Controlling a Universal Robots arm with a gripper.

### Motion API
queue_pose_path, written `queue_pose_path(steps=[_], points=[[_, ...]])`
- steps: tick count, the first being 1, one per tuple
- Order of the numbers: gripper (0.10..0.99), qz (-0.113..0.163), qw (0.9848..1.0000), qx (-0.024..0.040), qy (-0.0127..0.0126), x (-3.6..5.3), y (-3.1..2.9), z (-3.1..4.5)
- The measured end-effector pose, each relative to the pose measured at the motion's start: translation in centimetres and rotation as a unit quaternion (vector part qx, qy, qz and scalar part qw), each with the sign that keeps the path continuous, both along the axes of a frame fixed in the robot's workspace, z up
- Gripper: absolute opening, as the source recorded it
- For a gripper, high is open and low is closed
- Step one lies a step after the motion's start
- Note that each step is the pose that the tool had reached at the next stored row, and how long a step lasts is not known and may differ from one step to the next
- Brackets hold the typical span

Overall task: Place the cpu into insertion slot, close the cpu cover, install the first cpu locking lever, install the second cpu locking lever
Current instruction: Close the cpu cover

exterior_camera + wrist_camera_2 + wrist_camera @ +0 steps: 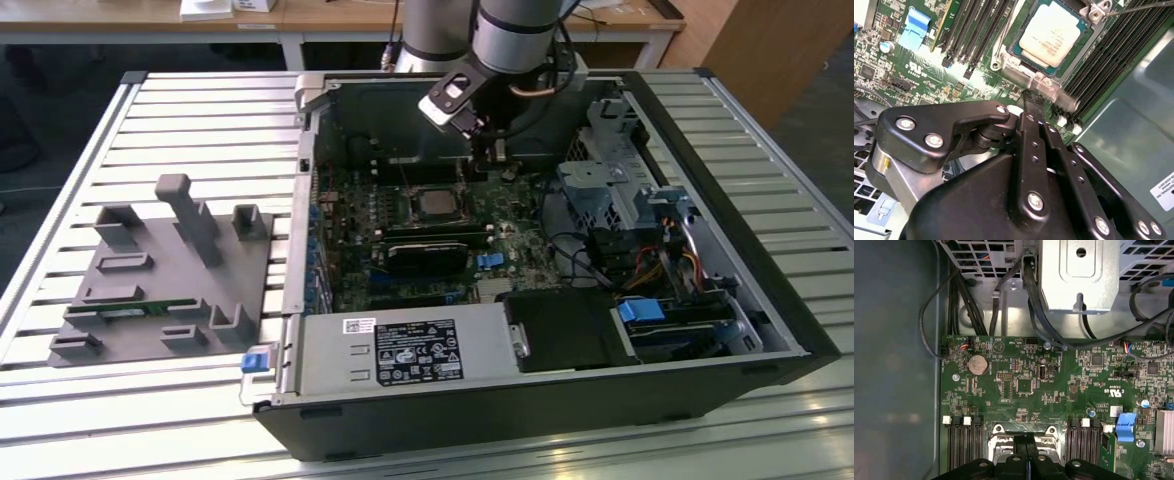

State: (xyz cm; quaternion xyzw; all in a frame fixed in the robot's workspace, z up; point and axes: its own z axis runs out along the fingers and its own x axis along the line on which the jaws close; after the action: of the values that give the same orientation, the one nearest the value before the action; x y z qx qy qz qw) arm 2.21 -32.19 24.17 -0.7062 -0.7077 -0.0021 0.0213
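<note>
The cpu (1054, 31), a small square chip with a silver-grey top, lies flat in the insertion slot (1013, 51) on the green board. In the exterior view the cpu (435, 203) sits mid-case. A blurred silver edge of the cpu cover (1051, 90) runs along the slot's side nearest my fingers; I cannot tell whether the cover lies flat or stands up. My gripper (1033, 97) is shut with nothing between its black fingers, its tips right at that silver edge. It hangs over the slot's right side in the exterior view, gripper (485, 150). A thin wire lever (1141, 6) crosses a corner of the slot.
The open computer case (787, 330) lies on a slatted table. Long black memory slots (979, 30) flank the socket. A drive cage (1079, 275) and cables (587, 250) crowd the exterior view's right. A grey fixture block (160, 280) stands at the exterior view's left.
</note>
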Motion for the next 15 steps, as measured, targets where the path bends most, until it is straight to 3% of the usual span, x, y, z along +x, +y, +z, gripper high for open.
queue_pose_path(steps=[15], points=[[0.118,0.000,1.0000,-0.0002,0.0001,-1.19,-0.01,-0.45]])
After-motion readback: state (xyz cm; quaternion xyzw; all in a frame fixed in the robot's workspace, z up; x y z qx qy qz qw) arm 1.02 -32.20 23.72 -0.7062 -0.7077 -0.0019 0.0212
